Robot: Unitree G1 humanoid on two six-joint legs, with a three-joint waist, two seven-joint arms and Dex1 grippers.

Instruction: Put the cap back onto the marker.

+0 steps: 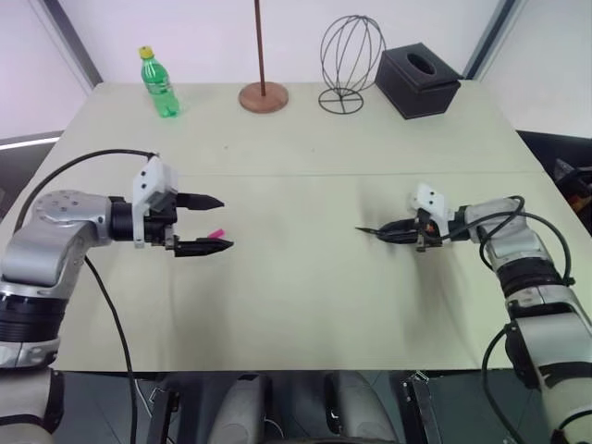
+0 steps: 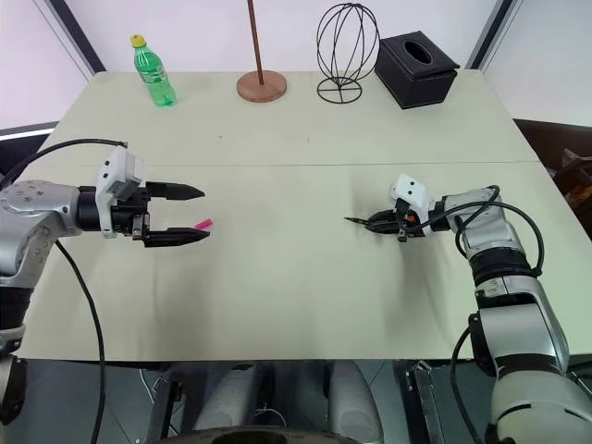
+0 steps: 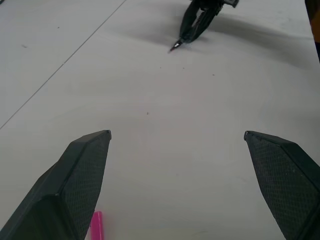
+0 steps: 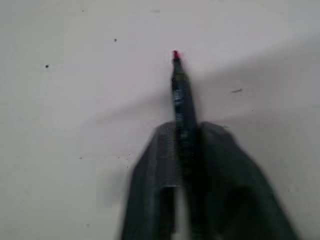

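The cap is a tiny pink cylinder lying on the pale table. My left gripper hovers over it, wide open, pointing toward the table's middle. In the left wrist view the cap lies close beside one of the fingers, not gripped. On the right side of the table, my right gripper is shut on the marker, a thin dark stick. Its pointed tip sticks out past the fingertips toward the left gripper. In the right wrist view the marker runs between the closed fingers and ends in a reddish tip.
Along the far edge stand a green bottle, a brown rod on a round base, a wire head-shaped stand and a black tissue box. A seam crosses the table. Bare tabletop lies between the two grippers.
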